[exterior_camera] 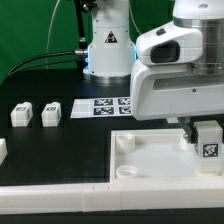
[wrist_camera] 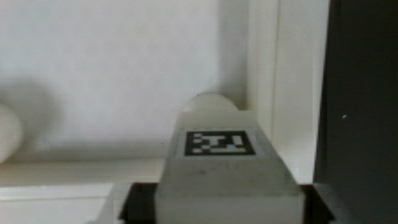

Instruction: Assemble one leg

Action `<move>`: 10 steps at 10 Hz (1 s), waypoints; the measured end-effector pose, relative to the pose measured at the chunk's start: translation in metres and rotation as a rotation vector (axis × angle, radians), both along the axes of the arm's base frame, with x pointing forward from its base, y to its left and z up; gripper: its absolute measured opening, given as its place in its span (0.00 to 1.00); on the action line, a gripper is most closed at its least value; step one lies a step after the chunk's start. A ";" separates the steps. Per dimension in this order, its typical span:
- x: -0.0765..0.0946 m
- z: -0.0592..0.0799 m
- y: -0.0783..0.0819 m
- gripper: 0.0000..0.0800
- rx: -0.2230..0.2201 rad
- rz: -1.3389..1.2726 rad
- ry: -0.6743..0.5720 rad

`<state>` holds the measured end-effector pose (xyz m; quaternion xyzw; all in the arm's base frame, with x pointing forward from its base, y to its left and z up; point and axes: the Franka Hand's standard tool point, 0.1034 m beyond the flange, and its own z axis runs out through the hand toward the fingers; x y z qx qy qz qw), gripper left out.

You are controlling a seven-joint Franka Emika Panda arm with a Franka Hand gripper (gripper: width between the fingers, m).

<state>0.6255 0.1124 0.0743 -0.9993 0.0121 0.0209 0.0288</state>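
Exterior view: my gripper (exterior_camera: 207, 135) is clamped on the leg (exterior_camera: 208, 145), holding it upright over the big white panel (exterior_camera: 150, 160), at the exterior view's right. 3 more legs (exterior_camera: 35, 114) sit on the table. Wrist view: leg (wrist_camera: 221, 155) pinched between my fingers (wrist_camera: 139, 205), tag facing the camera, panel (wrist_camera: 107, 70) behind.

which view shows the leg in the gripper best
The wrist view: the leg fills the centre, its marker tag sharp and its rounded tip over the white panel. The exterior view shows most of the leg below the gripper, small and near the frame edge.
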 end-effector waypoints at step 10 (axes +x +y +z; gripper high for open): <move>-0.001 -0.002 0.004 0.37 -0.014 -1.009 0.062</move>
